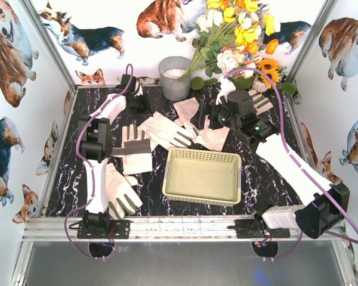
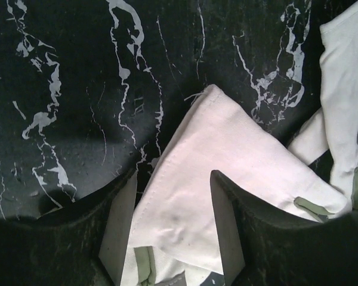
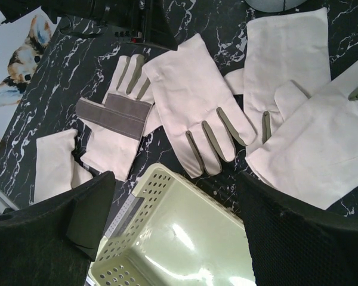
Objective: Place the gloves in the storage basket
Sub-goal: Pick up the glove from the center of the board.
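Listing one glove [image 2: 209,137]: white fabric, light and limp, likely to sag and fold when lifted, so best pinched at the flat cuff. It lies between the fingers [image 2: 256,238] of the left gripper [image 2: 173,179], which stand apart astride it, fabric unbunched. The empty right gripper [image 3: 173,185] gapes wide, with the storage basket [image 3: 134,220] beneath its fingers and other gloves [image 3: 197,107] just beyond the tips.
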Available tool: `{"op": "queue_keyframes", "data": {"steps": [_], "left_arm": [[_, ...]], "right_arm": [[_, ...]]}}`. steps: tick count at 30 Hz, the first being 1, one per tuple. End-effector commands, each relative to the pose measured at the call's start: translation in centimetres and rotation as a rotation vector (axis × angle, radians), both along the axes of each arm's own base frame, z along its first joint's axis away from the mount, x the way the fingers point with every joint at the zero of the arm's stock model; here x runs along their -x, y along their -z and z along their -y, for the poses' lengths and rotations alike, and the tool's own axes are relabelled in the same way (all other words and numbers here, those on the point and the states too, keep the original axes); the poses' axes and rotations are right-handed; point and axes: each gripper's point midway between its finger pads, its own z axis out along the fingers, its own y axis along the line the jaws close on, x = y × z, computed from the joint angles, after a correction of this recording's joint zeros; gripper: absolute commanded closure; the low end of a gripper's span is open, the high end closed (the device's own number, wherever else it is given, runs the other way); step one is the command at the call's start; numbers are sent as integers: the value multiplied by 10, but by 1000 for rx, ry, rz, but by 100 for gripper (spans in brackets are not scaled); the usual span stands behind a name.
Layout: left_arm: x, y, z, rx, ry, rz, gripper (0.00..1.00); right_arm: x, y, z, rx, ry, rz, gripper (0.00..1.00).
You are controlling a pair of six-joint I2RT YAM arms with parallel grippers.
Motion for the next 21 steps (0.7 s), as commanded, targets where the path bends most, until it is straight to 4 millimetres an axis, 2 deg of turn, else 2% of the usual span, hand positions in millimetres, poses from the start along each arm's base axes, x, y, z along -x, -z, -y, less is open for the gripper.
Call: {"op": "queue_keyframes", "data": {"steps": [1, 6, 14, 21], "left_arm": [[-4, 2, -6, 7, 19, -1, 53], [7, 14, -4, 28, 39, -40, 57], [18, 19, 7, 91, 84, -65, 60], [16, 14, 18, 156, 90, -56, 84]], "right_arm": [[-5, -15, 4, -12, 19, 43, 16], [-5, -17, -2, -33, 6, 30, 16], [-3, -9, 4, -21, 31, 14, 17], [-3, -9, 6, -29, 50, 12, 17]]}}
